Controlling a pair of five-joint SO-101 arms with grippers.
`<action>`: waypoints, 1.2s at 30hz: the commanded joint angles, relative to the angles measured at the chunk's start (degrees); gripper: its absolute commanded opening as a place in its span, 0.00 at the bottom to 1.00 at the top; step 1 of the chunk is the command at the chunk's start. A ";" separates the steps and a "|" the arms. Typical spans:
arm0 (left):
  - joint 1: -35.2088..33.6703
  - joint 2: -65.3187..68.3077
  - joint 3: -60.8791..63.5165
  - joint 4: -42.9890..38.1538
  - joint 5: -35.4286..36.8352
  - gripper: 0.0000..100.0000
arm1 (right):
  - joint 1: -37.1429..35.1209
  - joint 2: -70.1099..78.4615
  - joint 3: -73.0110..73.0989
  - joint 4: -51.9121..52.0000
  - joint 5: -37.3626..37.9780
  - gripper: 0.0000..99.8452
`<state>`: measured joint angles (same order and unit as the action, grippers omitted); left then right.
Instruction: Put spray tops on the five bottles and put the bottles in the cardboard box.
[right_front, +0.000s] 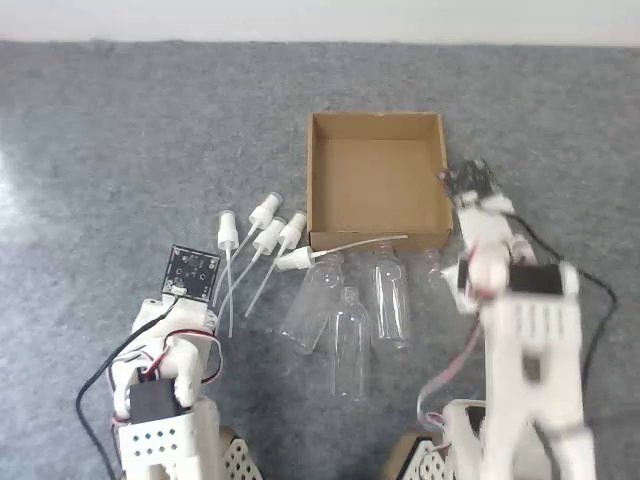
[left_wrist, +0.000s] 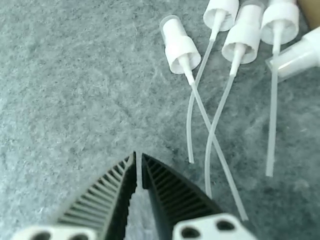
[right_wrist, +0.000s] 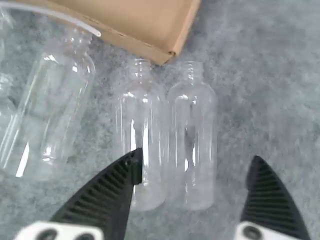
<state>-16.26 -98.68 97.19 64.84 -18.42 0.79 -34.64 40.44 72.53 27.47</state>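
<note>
Gaping wide, right pincer (right_wrist: 196, 156) hangs over 2 bottles (right_wrist: 140, 125); left pincer (left_wrist: 139, 156) nearly closed.

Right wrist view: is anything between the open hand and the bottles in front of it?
Nothing visible. The right hand is open, and one clear bottle and its neighbour lie on the carpet directly ahead, necks toward the cardboard box.

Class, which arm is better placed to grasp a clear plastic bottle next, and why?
Right. The right gripper, open, frames two clear plastic bottles; the left gripper, shut, faces the white spray tops instead.
</note>
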 joint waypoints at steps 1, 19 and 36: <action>-0.35 0.09 -0.31 0.26 -0.62 0.01 | -0.22 14.99 -11.16 -0.48 4.66 0.33; 0.00 0.00 -0.31 -0.18 -0.70 0.01 | 7.78 38.55 -15.21 -15.25 7.03 0.21; -3.87 14.86 -32.40 6.15 -9.58 0.05 | 21.41 43.65 -16.18 -20.44 10.90 0.04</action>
<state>-20.22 -93.67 77.67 69.05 -28.00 20.57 8.79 26.55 52.66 37.32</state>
